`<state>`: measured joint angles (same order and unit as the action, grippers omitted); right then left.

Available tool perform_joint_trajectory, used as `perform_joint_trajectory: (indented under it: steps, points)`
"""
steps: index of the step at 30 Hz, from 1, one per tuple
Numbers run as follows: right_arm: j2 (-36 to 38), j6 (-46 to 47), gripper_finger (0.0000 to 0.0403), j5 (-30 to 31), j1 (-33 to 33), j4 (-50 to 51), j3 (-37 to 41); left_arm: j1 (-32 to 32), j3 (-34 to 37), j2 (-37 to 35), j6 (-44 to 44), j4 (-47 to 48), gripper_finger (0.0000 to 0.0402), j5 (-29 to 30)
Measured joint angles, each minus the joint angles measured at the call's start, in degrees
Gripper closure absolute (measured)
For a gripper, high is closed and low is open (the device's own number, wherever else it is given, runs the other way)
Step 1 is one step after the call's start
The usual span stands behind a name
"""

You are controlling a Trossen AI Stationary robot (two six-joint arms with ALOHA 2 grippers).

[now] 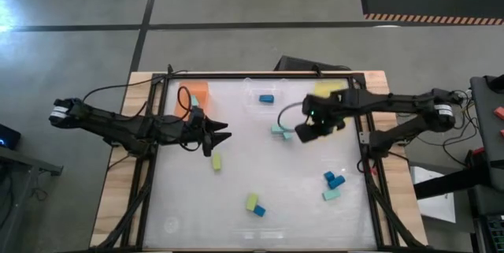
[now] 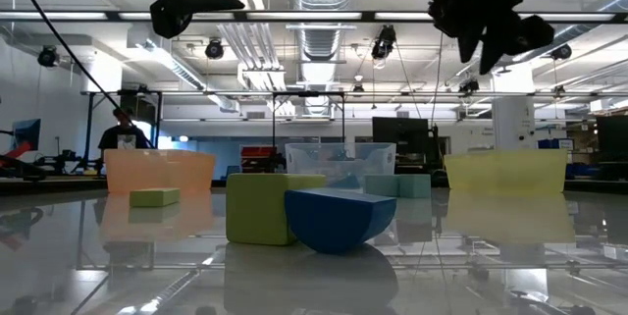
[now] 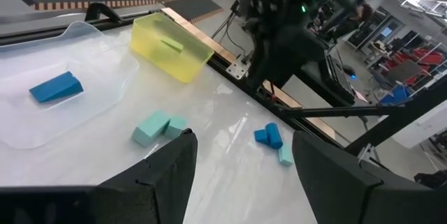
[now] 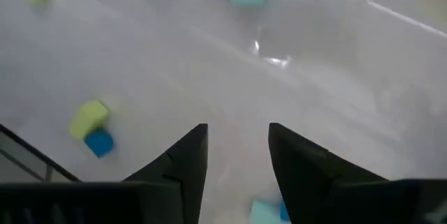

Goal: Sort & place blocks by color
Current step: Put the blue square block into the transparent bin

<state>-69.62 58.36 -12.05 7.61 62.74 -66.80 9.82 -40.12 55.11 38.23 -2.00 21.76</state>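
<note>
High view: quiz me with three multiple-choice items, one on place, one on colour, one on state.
1. The blue block at the back sits in which tray? A orange B clear C yellow
2. The block nearest the left claw is: A teal B blue C yellow-green
3. The left claw is: A open, empty B shut on a block C shut, empty
Answers: B, it lies on the clear tray floor; C, it shows yellow-green just beside the claw; A, its fingers stand apart with nothing between.
</note>
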Motion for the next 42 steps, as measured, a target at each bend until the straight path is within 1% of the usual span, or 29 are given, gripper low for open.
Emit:
perform_joint_trajectory:
  steps: [9, 15, 20, 23, 31, 33, 42]
  points:
    - [-1.8, 10.9, 0.0211, -0.6, -9.9, 0.3, 5.8, -0.6, 0.0, 0.0, -1.6, 0.0, 0.0182, 0.0]
    - [-3.3, 15.1, 0.019, -3.9, -14.8, 0.2, 11.2, -0.6, 0.0, 0.0, -1.6, 0.0, 0.0182, 0.0]
    - [-5.4, 16.7, 0.0186, -8.0, -17.8, -0.5, 15.4, -0.6, 0.1, 0.0, -1.6, 0.0, 0.0182, 0.0]
    - [-7.1, 16.6, 0.0186, -9.5, -18.9, -0.8, 16.5, -0.8, 0.1, 0.0, -1.6, 0.0, 0.0182, 0.0]
    - [-12.2, 14.5, 0.0186, -9.6, -19.1, -4.7, 17.3, -0.8, 0.2, 0.0, -1.6, 0.0, 0.0182, 0.0]
    - [-13.8, 14.1, 0.0186, -10.4, -19.1, -4.8, 17.3, -0.8, 0.2, 0.0, -1.6, 0.0, 0.0182, 0.0]
    - [-19.8, 10.8, 0.0186, -10.7, -19.1, -5.8, 17.3, -0.8, 0.2, 0.0, -1.6, 0.0, 0.0182, 0.0]
